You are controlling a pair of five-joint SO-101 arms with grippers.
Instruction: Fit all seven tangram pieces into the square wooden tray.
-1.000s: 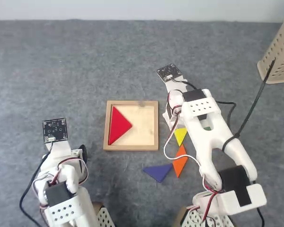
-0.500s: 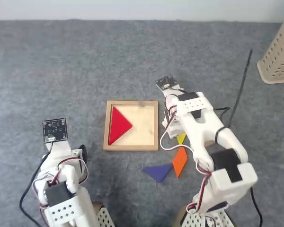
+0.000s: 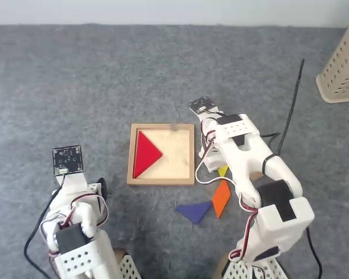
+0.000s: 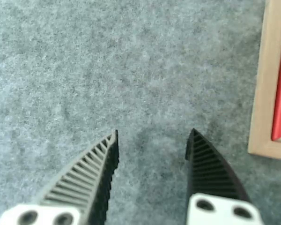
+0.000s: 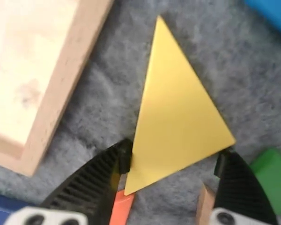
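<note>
One red triangle (image 3: 145, 153) lies in the wooden tray (image 3: 161, 182), tight against its left rim, and the rest of the tray floor is bare. Three pieces lie on the grey desk (image 3: 75, 75) to the right: a yellow triangle (image 5: 178, 122) just beside the tray's right rim, an orange piece (image 3: 221, 197) and a blue triangle (image 3: 195, 210) nearer. The right wrist view adds a green piece (image 5: 271, 173) close by.

The right gripper (image 5: 173, 159) clasps the yellow triangle, fingertips touching opposite edges. The left gripper (image 4: 152, 136) is spread over bare desk left of the tray. The far and left desk lie open.

A second ago the right arm stood farther right, and more of the yellow showed. The left arm has not moved.
</note>
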